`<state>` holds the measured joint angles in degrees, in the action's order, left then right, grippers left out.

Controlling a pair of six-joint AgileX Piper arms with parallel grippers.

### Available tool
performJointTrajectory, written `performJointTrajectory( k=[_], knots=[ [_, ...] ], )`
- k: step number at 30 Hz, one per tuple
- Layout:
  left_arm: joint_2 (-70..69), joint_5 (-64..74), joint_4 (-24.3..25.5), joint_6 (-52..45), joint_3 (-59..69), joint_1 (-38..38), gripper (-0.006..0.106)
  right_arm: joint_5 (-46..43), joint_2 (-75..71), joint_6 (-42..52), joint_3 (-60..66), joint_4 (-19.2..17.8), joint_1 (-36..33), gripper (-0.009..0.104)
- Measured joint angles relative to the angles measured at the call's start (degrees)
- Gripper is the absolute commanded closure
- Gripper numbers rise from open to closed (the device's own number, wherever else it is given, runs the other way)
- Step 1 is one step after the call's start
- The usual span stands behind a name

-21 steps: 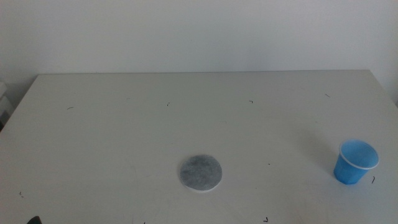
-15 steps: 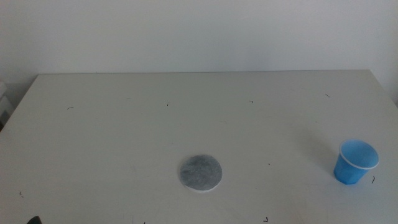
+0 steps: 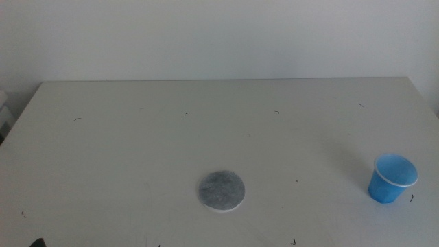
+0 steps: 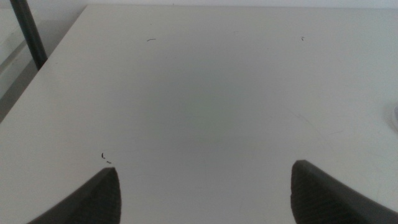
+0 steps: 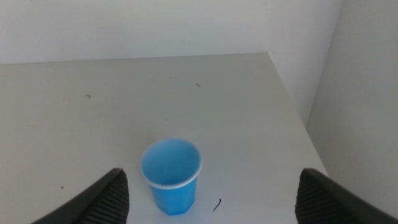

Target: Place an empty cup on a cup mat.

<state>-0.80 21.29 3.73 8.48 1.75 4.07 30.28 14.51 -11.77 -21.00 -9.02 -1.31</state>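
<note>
The blue cup [image 3: 392, 179] stands upright and empty near the table's right front edge. The grey round cup mat [image 3: 221, 191] lies flat at the front centre, well to the cup's left, with nothing on it. In the right wrist view the cup [image 5: 171, 175] stands a short way ahead of my right gripper [image 5: 211, 173], whose jaws are open wide and hold nothing. My left gripper [image 4: 203, 169] is open over bare table at the front left. Only a dark tip [image 3: 36, 242] of it shows in the middle view.
The white table [image 3: 137, 151] has small dark specks on it. Its right edge [image 5: 292, 106] drops off close beside the cup. A dark post [image 4: 28, 34] stands off the table's left side. A white wall runs behind the table.
</note>
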Motion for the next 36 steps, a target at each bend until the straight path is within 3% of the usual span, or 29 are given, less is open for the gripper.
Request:
performJointTrajectory(
  k=[9,15,26,36],
  knots=[
    [0.0,0.0,0.0,0.0,0.0,0.0,-0.005,4.35,14.11,0.0,-13.85,2.17,0.0,0.001],
    [0.0,0.0,0.0,0.0,0.0,0.0,-0.005,15.6,25.68,0.0,-26.14,4.53,0.0,0.001],
    [0.0,0.0,0.0,0.0,0.0,0.0,-0.005,30.83,43.76,0.0,-45.27,5.0,0.0,0.001],
    [0.0,0.0,0.0,0.0,0.0,0.0,-0.005,36.06,57.82,0.0,-52.53,7.41,0.0,0.001]
  ],
)
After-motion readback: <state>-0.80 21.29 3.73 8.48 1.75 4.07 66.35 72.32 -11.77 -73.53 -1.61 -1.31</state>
